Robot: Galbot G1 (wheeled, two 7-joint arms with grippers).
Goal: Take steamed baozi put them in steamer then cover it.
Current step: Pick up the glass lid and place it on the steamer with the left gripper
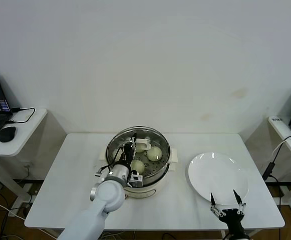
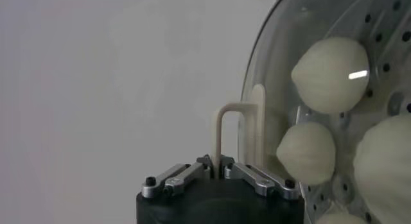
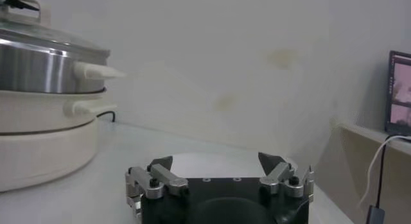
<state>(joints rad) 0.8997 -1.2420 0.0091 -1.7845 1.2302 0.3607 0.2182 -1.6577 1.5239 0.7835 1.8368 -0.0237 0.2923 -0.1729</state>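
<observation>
On the white desk [image 1: 75,165], the steamer [image 1: 161,170] is sitting near the middle, its shiny steel pot resting on a cream-white base; the glass lid [image 1: 158,136] is lying over the pot, and the left gripper [image 1: 131,146] is reaching over it from the robot's side, its jaws closed on the lid's cream handle [image 2: 226,126], which is standing up between the fingertips in the left wrist view; through the glass the steamed baozi [image 2: 332,74] are showing on the perforated tray, three plain in the head view and a fourth edging in at the wrist view's border; the right gripper [image 1: 227,200] is waiting low at the desk's near edge, jaws spread wide and gripping nothing, just in front of the empty white plate [image 1: 216,175], which is lying to the right of the steamer.
</observation>
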